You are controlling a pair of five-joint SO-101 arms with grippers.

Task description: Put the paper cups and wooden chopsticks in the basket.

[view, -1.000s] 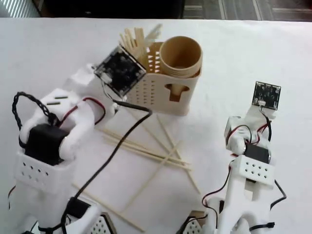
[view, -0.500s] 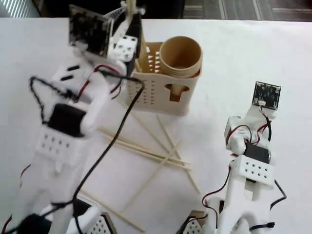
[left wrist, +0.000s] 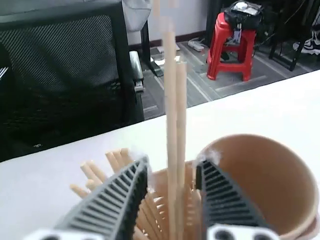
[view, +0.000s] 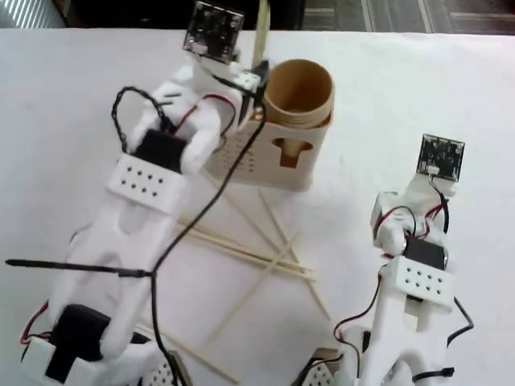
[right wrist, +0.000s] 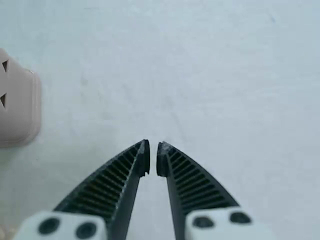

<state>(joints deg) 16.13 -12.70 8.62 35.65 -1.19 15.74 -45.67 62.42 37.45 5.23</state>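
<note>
Right now your left tool [left wrist: 173,161] sits over the basket [view: 282,154] with its jaws spread. Two wooden chopsticks [left wrist: 175,125] stand upright in the gap, and a sliver of space shows on either side of them, so neither jaw is pinching them. Their lower ends go down into the basket's chopstick compartment, where more chopstick ends [left wrist: 100,170] fan out; too many of these overlap for you to count them. The paper cups [view: 298,90] sit nested as one stack in the compartment just beside, and you cannot tell how many cups are in it.

Your right tool [right wrist: 152,160] has its jaws pressed almost together, with only a hairline gap at the tips. It holds nothing and points at bare worktop [view: 418,80] near the basket's side.

About six loose chopsticks [view: 241,249] lie crossed on the worktop between the two arms, in front of the basket. Where they overlap, the count is uncertain.
</note>
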